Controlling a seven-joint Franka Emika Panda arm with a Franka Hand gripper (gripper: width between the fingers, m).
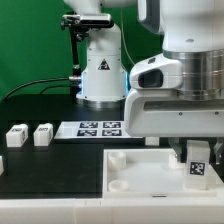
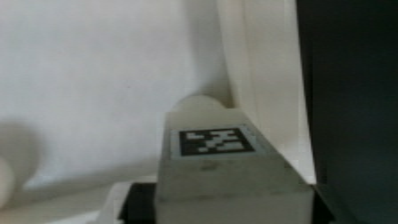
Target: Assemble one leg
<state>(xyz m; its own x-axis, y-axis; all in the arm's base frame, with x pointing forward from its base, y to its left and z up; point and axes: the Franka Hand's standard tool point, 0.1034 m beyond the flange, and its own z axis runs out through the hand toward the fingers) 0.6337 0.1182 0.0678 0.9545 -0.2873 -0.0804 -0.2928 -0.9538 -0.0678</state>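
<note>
Standing upright on tabletop: leg

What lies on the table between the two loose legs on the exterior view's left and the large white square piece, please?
In the exterior view, the marker board lies between the two loose legs and the large white square piece; otherwise bare black table.

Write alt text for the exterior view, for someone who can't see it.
A robot arm's gripper holds a small white leg with a black-and-white marker upright over a large flat white square piece. Two more white legs lie on the black table toward the exterior view's left, near the marker board.
</note>
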